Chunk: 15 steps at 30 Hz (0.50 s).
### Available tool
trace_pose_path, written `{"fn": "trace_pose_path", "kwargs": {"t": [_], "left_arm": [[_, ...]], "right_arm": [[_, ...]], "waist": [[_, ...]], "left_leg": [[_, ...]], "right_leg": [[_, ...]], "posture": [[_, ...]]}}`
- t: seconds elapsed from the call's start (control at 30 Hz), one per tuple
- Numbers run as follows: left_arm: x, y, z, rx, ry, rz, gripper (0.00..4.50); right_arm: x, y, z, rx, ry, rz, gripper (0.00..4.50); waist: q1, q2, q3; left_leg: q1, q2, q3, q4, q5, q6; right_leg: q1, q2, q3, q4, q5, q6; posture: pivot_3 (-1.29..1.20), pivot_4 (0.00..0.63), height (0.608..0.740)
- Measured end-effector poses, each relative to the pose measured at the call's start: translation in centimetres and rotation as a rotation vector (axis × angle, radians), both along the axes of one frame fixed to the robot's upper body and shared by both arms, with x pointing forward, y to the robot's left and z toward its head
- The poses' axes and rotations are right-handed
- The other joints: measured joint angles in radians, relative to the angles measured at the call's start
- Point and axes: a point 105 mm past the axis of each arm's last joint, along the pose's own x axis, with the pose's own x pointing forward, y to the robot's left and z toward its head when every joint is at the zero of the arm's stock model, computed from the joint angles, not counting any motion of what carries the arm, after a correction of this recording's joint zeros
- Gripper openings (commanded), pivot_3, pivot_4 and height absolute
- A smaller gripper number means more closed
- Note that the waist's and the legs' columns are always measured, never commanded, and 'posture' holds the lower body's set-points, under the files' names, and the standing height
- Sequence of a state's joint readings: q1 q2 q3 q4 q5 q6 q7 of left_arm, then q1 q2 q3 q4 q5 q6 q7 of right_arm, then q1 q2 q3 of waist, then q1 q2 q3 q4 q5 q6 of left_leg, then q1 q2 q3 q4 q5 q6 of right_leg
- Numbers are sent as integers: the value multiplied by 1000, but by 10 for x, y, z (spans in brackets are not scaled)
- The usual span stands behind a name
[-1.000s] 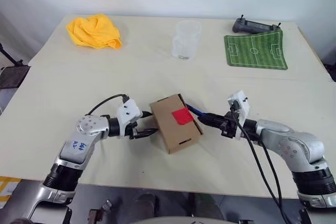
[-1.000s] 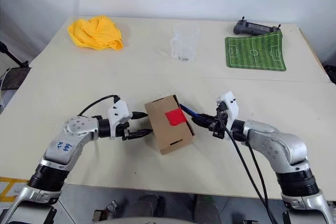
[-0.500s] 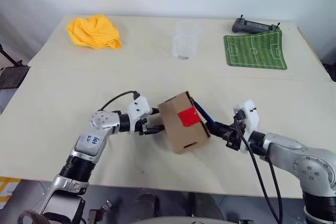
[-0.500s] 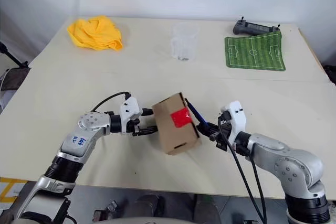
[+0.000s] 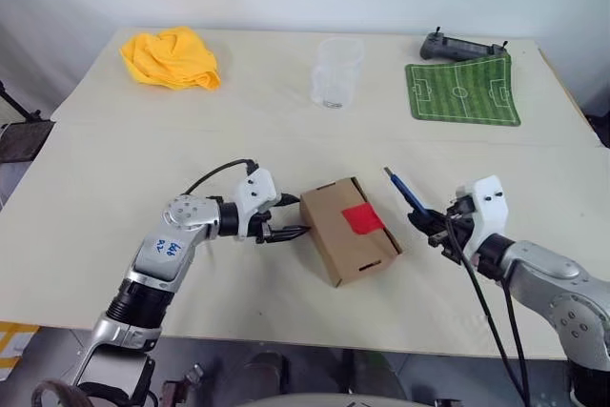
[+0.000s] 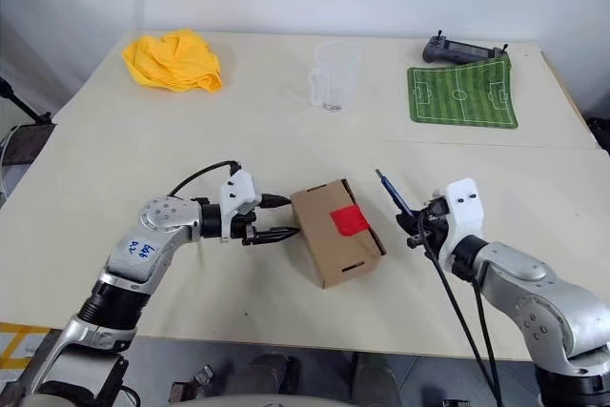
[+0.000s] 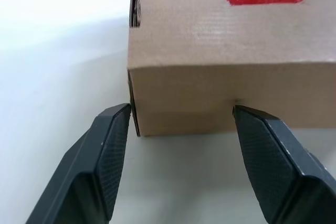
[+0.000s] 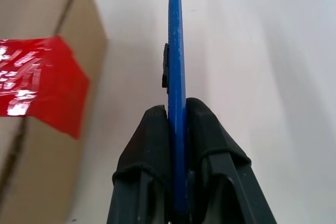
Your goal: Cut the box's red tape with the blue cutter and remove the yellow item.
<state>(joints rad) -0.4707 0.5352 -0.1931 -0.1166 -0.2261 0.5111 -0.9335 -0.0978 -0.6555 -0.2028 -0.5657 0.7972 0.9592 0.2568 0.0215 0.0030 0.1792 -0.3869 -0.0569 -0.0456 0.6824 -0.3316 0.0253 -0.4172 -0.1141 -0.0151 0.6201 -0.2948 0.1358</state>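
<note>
Box point(image 5: 349, 229) sits mid-worktop, tape point(image 5: 362, 218) on its top near the right edge, apparently uncut. Right end effector point(image 5: 434, 228) is clamped on the cutter point(image 5: 407, 194), just beside the box's right side, blade end angled up and away, long axis roughly parallel to that edge. Left end effector point(image 5: 286, 228) is wide, fingers point(image 7: 107, 150) pointing at the box's left side, probably touching.

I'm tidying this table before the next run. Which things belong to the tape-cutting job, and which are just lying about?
In use: box, red tape, blue cutter.
Lying about: yellow cloth, clear cup, green soccer mat, black controller.
</note>
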Motion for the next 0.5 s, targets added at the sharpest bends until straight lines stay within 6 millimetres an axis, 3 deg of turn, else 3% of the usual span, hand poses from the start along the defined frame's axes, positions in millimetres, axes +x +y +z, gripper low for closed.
{"fn": "trace_pose_path", "kwargs": {"t": [0.13, 0.37, 0.5], "left_arm": [[-18, 10, -16, 98, 127, 5, 3281], [-22, 18, -11, 145, 134, 26, 3281], [-36, -5, -3, 50, 184, -56, 3281]], "right_arm": [[-9, 8, -4, 4, 18, 19, 180], [-17, 16, -6, 9, 36, 36, 180], [-16, 14, -7, 1, 41, 22, 180]], "waist": [[0, 0, 0], [3, 0, 0], [3, 0, 0]], "left_leg": [[0, 0, 0, 0, 0, 0], [0, 0, -1, 0, 0, 0], [0, 0, -1, 0, 0, 0]], "right_leg": [[0, 0, 4, 0, 0, 0], [0, 0, 4, 0, 0, 0], [0, 0, 5, 0, 0, 0]], "posture": [[0, 150, 740], [0, 150, 740], [0, 150, 740]]}}
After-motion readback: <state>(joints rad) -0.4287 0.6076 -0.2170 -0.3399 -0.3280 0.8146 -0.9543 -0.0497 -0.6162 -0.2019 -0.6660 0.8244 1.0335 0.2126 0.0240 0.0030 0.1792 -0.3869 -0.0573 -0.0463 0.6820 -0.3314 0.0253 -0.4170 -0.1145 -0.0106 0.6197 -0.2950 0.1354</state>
